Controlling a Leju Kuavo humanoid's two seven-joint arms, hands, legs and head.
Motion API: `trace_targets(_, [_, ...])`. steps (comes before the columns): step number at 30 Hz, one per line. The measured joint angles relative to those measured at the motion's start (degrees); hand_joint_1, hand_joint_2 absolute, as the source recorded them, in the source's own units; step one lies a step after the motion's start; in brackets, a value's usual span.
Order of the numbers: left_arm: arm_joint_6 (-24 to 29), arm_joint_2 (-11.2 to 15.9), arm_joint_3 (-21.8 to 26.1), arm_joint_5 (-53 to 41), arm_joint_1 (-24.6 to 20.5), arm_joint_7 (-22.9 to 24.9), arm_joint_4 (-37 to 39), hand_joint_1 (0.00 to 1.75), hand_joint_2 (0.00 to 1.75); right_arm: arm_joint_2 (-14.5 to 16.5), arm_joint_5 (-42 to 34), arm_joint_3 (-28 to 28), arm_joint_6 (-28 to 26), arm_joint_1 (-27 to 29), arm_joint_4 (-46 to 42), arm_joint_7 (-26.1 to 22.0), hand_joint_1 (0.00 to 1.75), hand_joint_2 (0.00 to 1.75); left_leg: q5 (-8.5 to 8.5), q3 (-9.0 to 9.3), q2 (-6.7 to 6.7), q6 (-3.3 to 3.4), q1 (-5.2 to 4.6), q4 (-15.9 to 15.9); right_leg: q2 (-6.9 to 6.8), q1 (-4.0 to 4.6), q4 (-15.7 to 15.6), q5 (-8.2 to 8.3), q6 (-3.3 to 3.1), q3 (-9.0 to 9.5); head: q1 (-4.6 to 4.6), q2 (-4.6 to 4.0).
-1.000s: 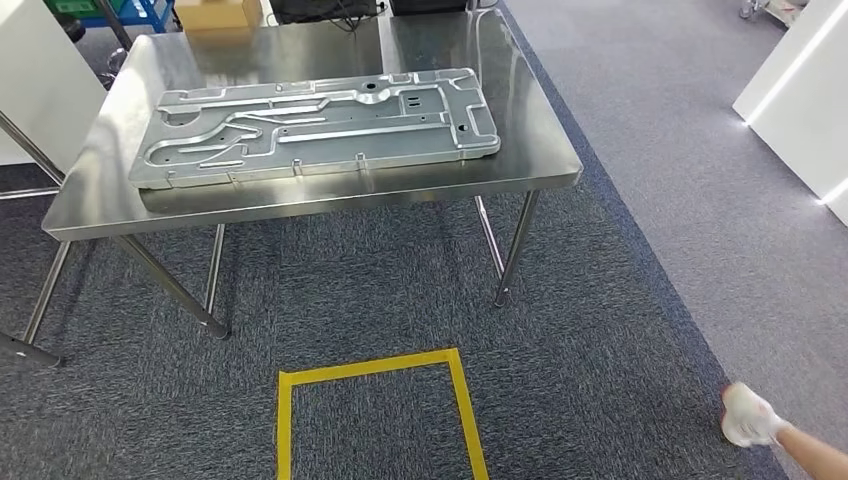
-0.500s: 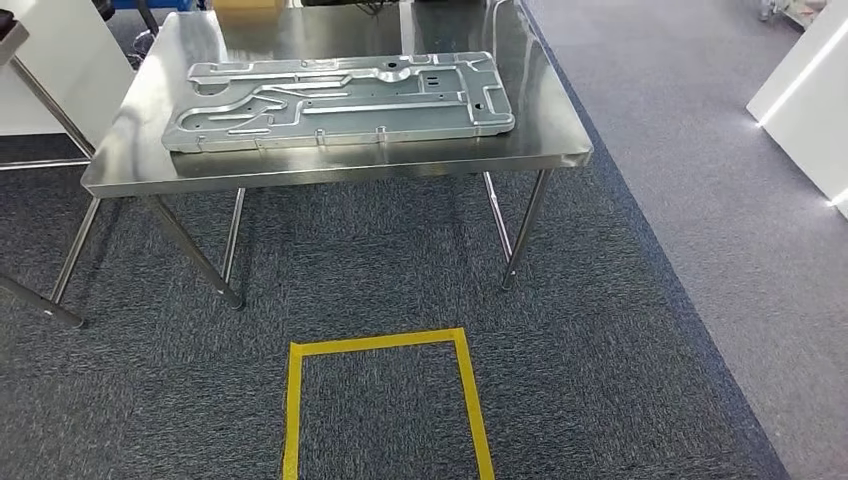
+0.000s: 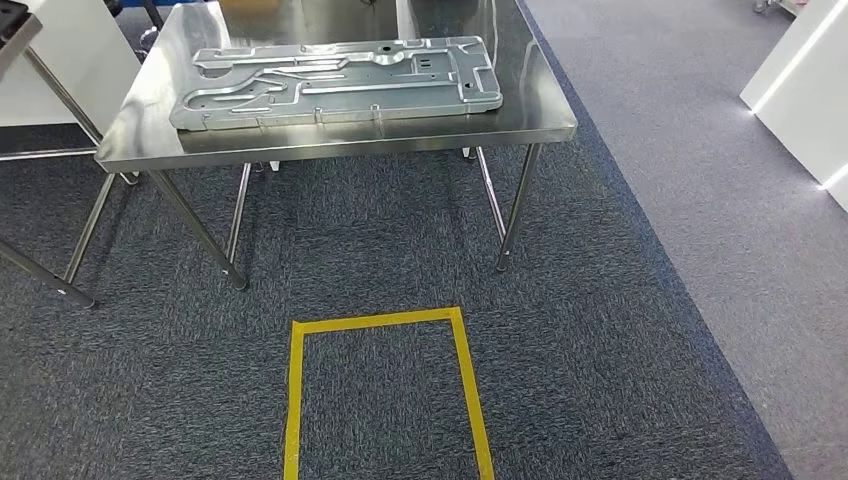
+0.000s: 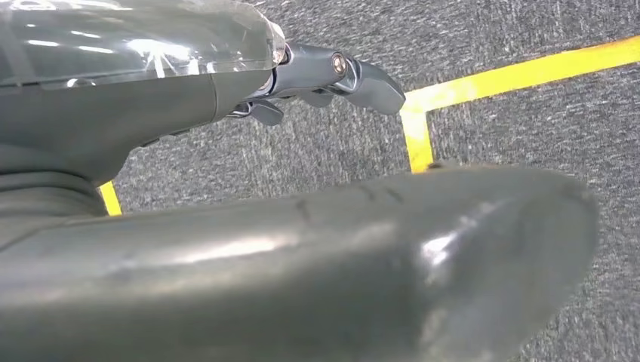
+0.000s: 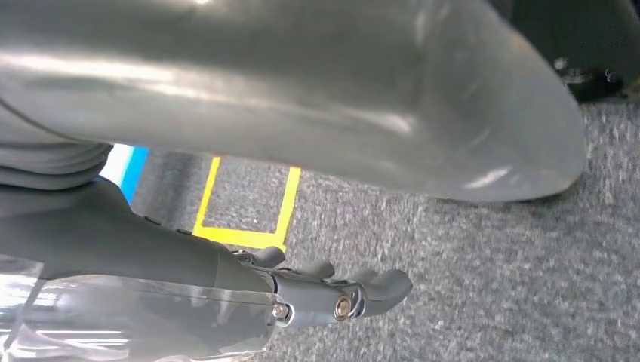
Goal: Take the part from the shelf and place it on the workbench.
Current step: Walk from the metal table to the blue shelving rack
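A large flat stamped metal part point(image 3: 335, 82) lies on the steel workbench point(image 3: 340, 142) at the top of the head view, close to the front edge. My left hand point(image 4: 302, 249) hangs over the carpet, its thick thumb in front and its fingers point(image 4: 355, 75) held loosely apart with nothing in them. Over the carpet on the other side hangs my right hand point(image 5: 302, 136), its fingers point(image 5: 362, 290) likewise empty. Both hands are far from the part.
A yellow tape rectangle point(image 3: 385, 321) marks the dark carpet in front of the workbench. The steel legs point(image 3: 512, 215) stand between it and the bench top. A second table's corner point(image 3: 15, 30) shows at far left. White furniture point(image 3: 800, 75) stands at right on lighter carpet.
The whole head view has shifted: the workbench sits higher and the tape rectangle shows more fully. A person's gloved hand at the lower right one second ago is gone.
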Motion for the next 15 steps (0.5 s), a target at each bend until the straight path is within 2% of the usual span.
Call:
trace_targets(1, [0.04,0.01,-0.01,0.00,0.03,0.14,0.00,0.00,0.00,0.01,0.00,0.00,0.09,-0.06,0.03,-0.01,0.00,0.00,-1.70,-0.50,-0.26,-0.27,0.06,1.19,-0.15,-0.12,-0.08,0.69,-0.48,-0.64,-0.01,0.00])
trace_targets(2, [0.08,0.04,-0.02,0.01,0.05,0.27,0.00,0.00,0.00,0.02,-0.01,0.00,0.18,-0.14,0.05,-0.01,0.00,0.00,-4.51,-1.24,-0.55,-0.52,0.16,3.59,-0.30,-0.20,-0.07,1.41,-0.88,-1.41,-0.01,0.00])
trace_targets(4, [0.13,0.08,-0.03,0.01,0.06,0.43,0.00,0.00,0.00,0.01,-0.01,0.00,0.27,-0.19,0.06,-0.01,0.00,0.00,-10.27,-2.75,-0.85,-0.90,0.34,10.86,-0.38,-0.02,0.23,2.77,-1.24,-3.29,-0.01,0.00])
trace_targets(5, [0.14,0.09,-0.03,0.01,0.04,0.45,0.00,0.00,0.00,0.01,-0.01,0.00,0.29,-0.19,0.06,-0.01,0.00,0.00,-11.55,-3.10,-0.89,-1.04,0.41,14.32,-0.40,0.09,0.47,3.45,-1.27,-4.35,-0.01,0.00])
trace_targets(6, [0.15,0.09,-0.03,0.00,0.02,0.47,0.00,0.00,0.00,0.01,0.00,0.00,0.31,-0.19,0.06,-0.01,0.00,0.00,-11.28,-2.83,-0.89,-1.10,0.46,16.49,-0.39,0.17,0.77,4.11,-1.24,-5.46,-0.02,0.00])
trace_targets(7, [0.15,0.09,-0.03,0.00,0.00,0.49,0.00,0.00,0.00,0.02,0.00,0.00,0.34,-0.21,0.06,-0.01,0.00,0.00,-9.79,-1.76,-0.90,-1.07,0.48,16.80,-0.38,0.21,1.14,4.72,-1.16,-6.59,-0.02,0.00])
trace_targets(8, [0.15,0.10,-0.03,0.00,-0.06,0.50,0.00,0.00,0.00,0.02,0.00,0.00,0.39,-0.22,0.06,-0.01,0.00,0.00,-7.94,0.28,-0.91,-0.95,0.48,15.17,-0.37,0.24,1.56,5.31,-1.05,-7.74,-0.02,0.00])
trace_targets(9, [0.15,0.13,-0.03,0.00,-0.16,0.52,0.00,0.00,0.00,0.03,0.00,0.00,0.43,-0.30,0.06,-0.01,0.00,0.00,-6.77,3.36,-0.95,-0.72,0.47,11.65,-0.35,0.25,1.99,5.86,-0.89,-8.74,-0.02,0.00])
trace_targets(10, [0.15,0.19,-0.03,0.00,-0.34,0.53,0.00,0.00,0.00,0.05,0.00,0.00,0.48,-0.36,0.06,-0.02,0.00,0.00,-6.81,7.12,-1.00,-0.47,0.37,6.66,-0.31,0.33,2.40,6.37,-0.65,-9.53,-0.02,0.00])
trace_targets(11, [0.16,0.26,-0.03,0.00,-0.54,0.54,0.00,0.00,0.00,0.10,0.00,0.00,0.51,-0.41,0.06,-0.02,0.00,0.00,-7.63,10.31,-1.04,-0.21,0.26,2.04,-0.32,0.39,2.67,6.90,-0.38,-10.05,-0.02,0.00])
trace_targets(12, [0.17,0.33,-0.03,0.00,-0.71,0.52,0.00,0.00,0.00,0.15,0.00,0.00,0.52,-0.46,0.06,-0.02,0.00,0.00,-8.60,12.46,-1.08,0.04,0.08,-1.39,-0.36,0.40,2.77,7.47,-0.07,-10.32,-0.01,0.00])
trace_targets(13, [0.18,0.38,-0.03,0.01,-0.81,0.54,0.00,0.00,0.00,0.19,0.00,0.00,0.54,-0.46,0.06,-0.03,0.00,0.00,-9.12,13.33,-1.08,0.29,-0.11,-3.24,-0.39,0.36,2.73,8.10,0.27,-10.52,-0.01,0.00])
trace_targets(14, [0.19,0.40,-0.03,0.01,-0.80,0.55,0.00,0.00,0.00,0.20,0.00,0.00,0.53,-0.44,0.07,-0.03,0.00,0.00,-8.79,13.00,-1.03,0.62,-0.13,-3.60,-0.41,0.30,2.61,8.69,0.65,-10.71,-0.01,0.00])
trace_targets(15, [0.19,0.41,-0.03,0.01,-0.77,0.57,0.00,0.00,0.00,0.20,0.00,0.00,0.52,-0.43,0.07,-0.03,0.00,0.00,-8.11,12.42,-0.90,1.04,-0.15,-3.61,-0.28,0.14,2.74,8.54,1.01,-11.02,0.00,0.00])
